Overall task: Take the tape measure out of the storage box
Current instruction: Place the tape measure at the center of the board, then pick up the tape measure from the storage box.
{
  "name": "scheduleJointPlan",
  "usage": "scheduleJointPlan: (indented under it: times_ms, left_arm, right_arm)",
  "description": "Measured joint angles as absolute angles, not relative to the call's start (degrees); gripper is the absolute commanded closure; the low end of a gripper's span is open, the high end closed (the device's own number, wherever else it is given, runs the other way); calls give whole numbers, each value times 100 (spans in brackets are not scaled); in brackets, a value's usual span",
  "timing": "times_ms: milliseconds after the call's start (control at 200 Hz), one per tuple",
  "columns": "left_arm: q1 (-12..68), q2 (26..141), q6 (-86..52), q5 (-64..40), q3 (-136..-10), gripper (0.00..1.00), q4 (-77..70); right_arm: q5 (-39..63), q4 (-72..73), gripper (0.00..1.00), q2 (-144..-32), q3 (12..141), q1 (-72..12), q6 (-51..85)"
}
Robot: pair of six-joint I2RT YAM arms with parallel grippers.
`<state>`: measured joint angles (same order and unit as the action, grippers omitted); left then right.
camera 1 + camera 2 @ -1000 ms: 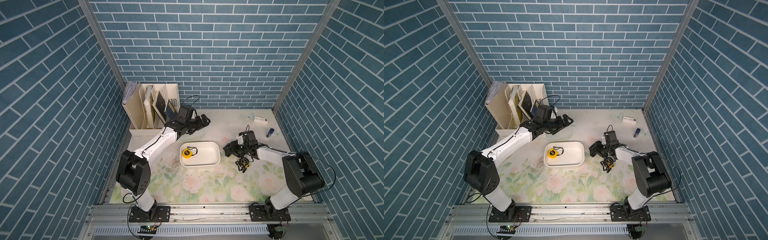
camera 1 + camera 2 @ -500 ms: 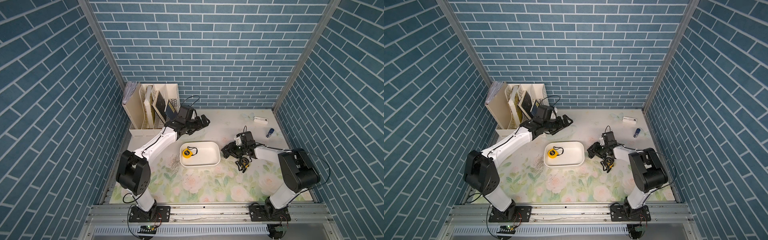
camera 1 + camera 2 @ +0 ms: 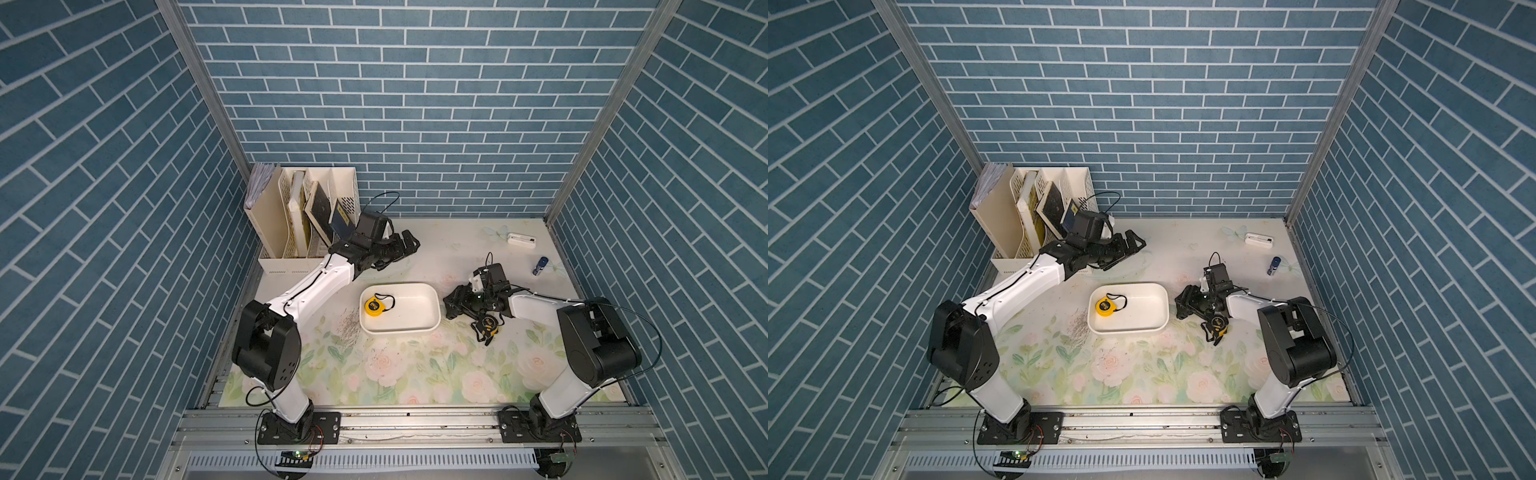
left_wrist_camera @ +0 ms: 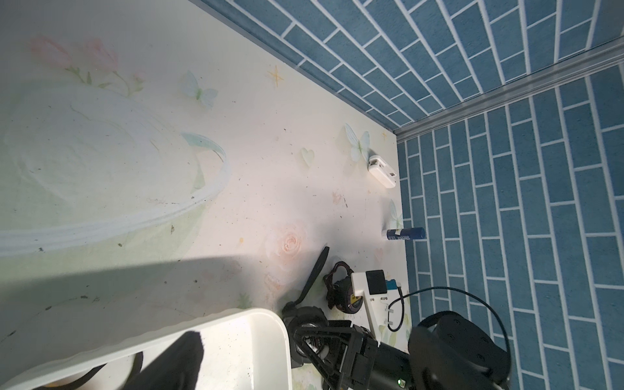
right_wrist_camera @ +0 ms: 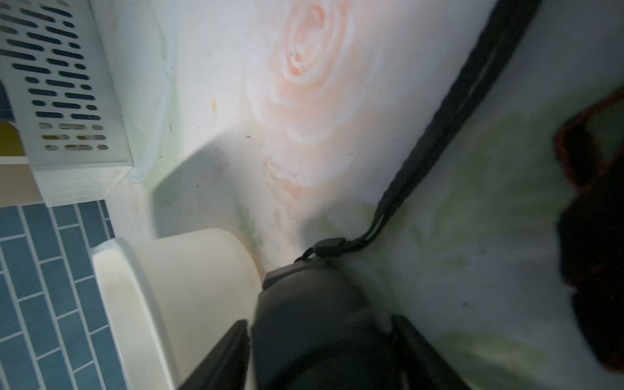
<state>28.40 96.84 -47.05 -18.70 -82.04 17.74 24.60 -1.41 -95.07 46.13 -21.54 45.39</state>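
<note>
Tape measure (image 3: 375, 306) in storage box (image 3: 411, 309) | left gripper (image 3: 409, 247) wide, apart | right gripper (image 3: 451, 306): cannot tell

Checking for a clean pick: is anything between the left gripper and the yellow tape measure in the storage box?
Nothing visible does. The yellow tape measure lies uncovered in the storage box, and the left gripper hangs open beyond the box's far rim; only that low rim lies between them.

A robot lab booth, dressed up as a room: blue brick-print walls (image 3: 415, 104) on metal corner posts (image 3: 208, 83), a left arm (image 3: 307, 291) and right arm (image 3: 582, 345) bolted to a metal rail (image 3: 415, 424) (wiring bare at the bases), and a flower-print mat (image 3: 395, 374).
</note>
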Motion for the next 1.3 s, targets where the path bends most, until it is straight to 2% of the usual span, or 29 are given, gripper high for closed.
scheduleJointPlan:
  times_ms: [595,960,1300]
  left_arm:
    - [2834,9684,-4418,-1754,-8191,0,2143]
    - [2886,9275,-4086,-1013,-7037,0,3221]
    - [3441,9465,-3800,-331,-7301,0,3667]
  right_arm:
    - [1717,-1140,19,-8825,4827,-2152,4300]
    - [1527,-1127,19,-8062,5238,-2152,4034]
    - [1457,-928,19,-7808,5365,-2147,3892]
